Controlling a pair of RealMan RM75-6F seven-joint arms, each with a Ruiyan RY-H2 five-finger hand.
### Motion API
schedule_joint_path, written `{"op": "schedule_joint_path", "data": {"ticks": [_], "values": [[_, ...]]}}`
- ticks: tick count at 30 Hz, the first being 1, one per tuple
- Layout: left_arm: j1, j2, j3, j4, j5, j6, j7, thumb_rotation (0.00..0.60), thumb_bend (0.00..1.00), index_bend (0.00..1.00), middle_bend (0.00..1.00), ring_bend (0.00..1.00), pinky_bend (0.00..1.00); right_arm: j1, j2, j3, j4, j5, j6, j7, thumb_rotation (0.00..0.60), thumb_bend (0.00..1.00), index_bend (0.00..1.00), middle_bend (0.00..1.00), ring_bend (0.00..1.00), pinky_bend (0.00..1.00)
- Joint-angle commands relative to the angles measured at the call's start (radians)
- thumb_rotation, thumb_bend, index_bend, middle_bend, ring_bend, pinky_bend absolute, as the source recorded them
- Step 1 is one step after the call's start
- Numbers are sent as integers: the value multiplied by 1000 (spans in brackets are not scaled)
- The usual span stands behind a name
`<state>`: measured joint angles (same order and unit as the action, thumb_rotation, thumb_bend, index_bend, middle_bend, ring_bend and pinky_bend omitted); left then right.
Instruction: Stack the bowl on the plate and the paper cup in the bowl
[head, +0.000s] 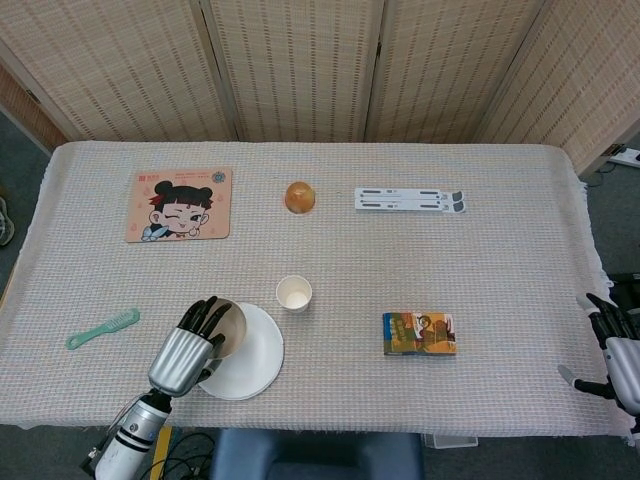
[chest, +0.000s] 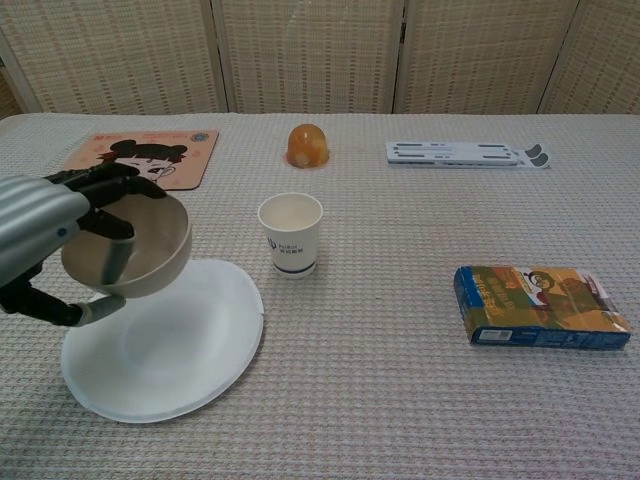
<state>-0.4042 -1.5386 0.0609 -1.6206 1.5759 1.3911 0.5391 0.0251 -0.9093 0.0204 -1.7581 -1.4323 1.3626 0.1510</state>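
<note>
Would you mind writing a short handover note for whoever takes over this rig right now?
Left hand grips the bowl by its rim, holding it over the left part of the plate; whether it touches the plate is unclear.
Right hand is off the table's right edge, fingers apart, holding nothing.
Paper cup stands upright and empty on the table, just right of the plate.
Done: bowl picked up and brought over the plate.
Left: set the bowl down on the plate, release it, then put the cup in the bowl.
</note>
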Motion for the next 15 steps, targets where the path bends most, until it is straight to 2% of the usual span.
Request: {"op": "schedule_joint_path", "data": {"ticks": [1,15], "values": [[4,-13,1,6,4,-11,4,600,312,672,163,0,161,-1,1,-2,2,-4,3,6,600,212,1,0,0,0],[48,-39,17,13,19,-18,1,600,312,671,163,0,161,-14,4,-15,3,-47,38,19,600,211,1,0,0,0]]}}
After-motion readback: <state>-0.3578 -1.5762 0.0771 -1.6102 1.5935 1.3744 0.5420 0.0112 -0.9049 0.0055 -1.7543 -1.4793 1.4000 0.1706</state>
